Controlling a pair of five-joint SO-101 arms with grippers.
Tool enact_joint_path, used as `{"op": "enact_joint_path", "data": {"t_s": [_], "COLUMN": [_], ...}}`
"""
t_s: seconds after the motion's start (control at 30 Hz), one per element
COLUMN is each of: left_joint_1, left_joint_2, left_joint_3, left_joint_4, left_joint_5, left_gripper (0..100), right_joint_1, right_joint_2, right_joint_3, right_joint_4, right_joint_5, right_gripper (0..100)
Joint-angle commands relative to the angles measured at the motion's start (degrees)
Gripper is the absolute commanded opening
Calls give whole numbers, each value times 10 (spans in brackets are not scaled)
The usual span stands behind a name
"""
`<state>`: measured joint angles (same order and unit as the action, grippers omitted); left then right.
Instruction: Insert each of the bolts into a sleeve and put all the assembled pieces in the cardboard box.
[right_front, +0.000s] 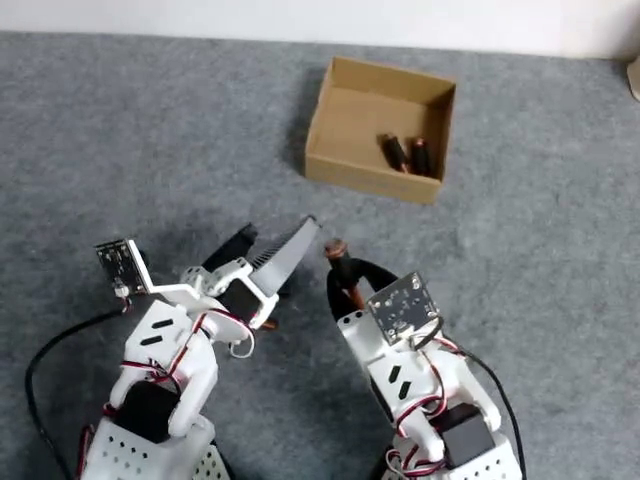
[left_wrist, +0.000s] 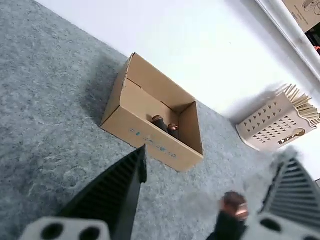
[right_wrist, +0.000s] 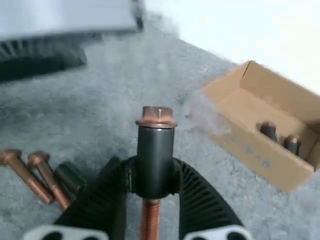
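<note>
The gray tabletop (right_front: 120, 150) carries a cardboard box (right_front: 372, 180) near the middle of its far edge. Two assembled pieces (right_front: 405, 153) lie side by side in the box, against its right wall.

Both arms stand at the near edge. The left gripper (right_front: 278, 235) is over the middle of the tabletop, and its fingers are spread wide with nothing between them. Just beside it, the right gripper (right_wrist: 154, 170) has its fingers closed around a dark sleeve (right_wrist: 155, 150). A copper bolt (right_wrist: 156, 116) goes through this sleeve; the head sits on the sleeve's end that points toward the box, and the shaft comes out at the other end.

A white holder (left_wrist: 272, 122) with wooden sticks stands toward the far right corner, apart from the box.

Two loose bolts (right_wrist: 22, 172) lie close together on the tabletop near the right gripper. A loose sleeve (right_wrist: 70, 177) lies just beside them.
</note>
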<state>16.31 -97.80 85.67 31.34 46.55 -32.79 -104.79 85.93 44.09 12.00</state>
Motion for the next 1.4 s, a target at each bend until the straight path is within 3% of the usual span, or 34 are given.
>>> {"op": "enact_joint_path", "data": {"t_s": [0.0,0.13,0.2,0.37,0.5,0.63,1.1,1.37], "left_joint_1": [-9,-11,-11,-42,-105,-126,-125,-125], "left_joint_2": [0,0,0,0,1,1,1,1], "left_joint_3": [-9,-4,-3,5,36,64,72,72], "left_joint_4": [-11,-11,-11,-15,-84,-130,-128,-128], "left_joint_5": [-3,-65,-69,-64,-29,-19,-19,-19], "left_gripper": [294,0,40,7,7,7,7,7], "right_joint_1": [10,36,53,105,122,124,234,278], "right_joint_2": [-5,0,1,5,76,239,971,1244], "right_joint_3": [-7,-8,-9,-11,-57,-159,-743,-975], "right_joint_4": [-7,-10,-28,-86,-111,-131,-136,-87], "right_joint_5": [4,48,53,53,54,55,52,51], "right_gripper": [5,5,5,5,5,5,5,5]}}
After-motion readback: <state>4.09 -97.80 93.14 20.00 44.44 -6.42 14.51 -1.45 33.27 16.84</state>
